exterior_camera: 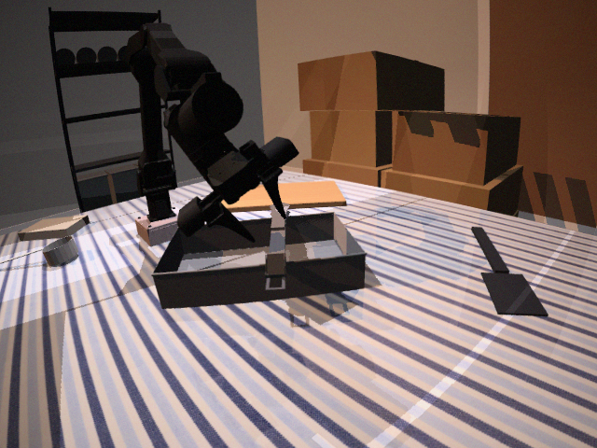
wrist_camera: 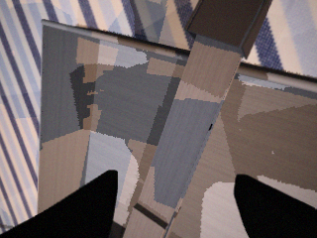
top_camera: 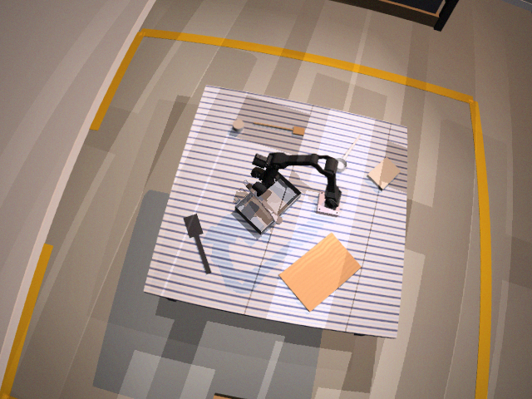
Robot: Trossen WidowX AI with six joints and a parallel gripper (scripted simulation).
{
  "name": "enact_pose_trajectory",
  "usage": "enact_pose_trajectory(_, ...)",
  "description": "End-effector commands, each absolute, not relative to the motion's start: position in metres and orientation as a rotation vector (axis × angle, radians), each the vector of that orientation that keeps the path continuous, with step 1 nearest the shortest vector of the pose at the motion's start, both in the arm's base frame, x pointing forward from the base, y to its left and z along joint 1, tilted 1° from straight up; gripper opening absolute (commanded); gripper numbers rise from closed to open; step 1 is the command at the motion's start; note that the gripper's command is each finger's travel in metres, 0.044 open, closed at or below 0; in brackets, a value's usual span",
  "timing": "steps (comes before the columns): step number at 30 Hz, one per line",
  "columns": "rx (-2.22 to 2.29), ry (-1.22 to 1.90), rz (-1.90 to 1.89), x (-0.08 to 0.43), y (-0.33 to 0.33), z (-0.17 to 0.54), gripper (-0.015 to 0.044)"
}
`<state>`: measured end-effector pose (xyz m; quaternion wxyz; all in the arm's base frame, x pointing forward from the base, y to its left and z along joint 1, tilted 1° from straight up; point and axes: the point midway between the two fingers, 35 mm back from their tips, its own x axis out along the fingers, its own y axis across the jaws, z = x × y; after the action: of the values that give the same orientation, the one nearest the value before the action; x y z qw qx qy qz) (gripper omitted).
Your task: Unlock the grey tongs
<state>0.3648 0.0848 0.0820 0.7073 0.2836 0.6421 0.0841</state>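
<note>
Hovering above the roasting tin (exterior_camera: 260, 279), the gripper (exterior_camera: 267, 224) hangs with its fingers spread and nothing between them, one on each side of the grey tongs (wrist_camera: 190, 144), which lie shut across the tin from near wall to far wall. Nearest the exterior camera, the tongs' looped end overhangs the tin's near wall; to the right lies a dark spatula (exterior_camera: 506, 277). Doing this step well likely means descending straight, keeping the tongs centred in the gap, and closing on the flat arms clear of the tin's walls, so the fingers do not strike metal or nudge the tongs off the rim. Beyond the tin, the wooden board (exterior_camera: 294, 192) waits on the striped table (exterior_camera: 289, 385), cardboard boxes (exterior_camera: 385, 110) stacked behind
</note>
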Motion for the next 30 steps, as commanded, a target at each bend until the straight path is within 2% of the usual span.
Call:
enact_pose_trajectory(1, 0.63, 1.429, 0.18, 0.366, 0.088, 0.075, 0.026)
enact_pose_trajectory(30, 0.632, 1.428, 0.182, 0.373, 0.111, 0.034, 0.026)
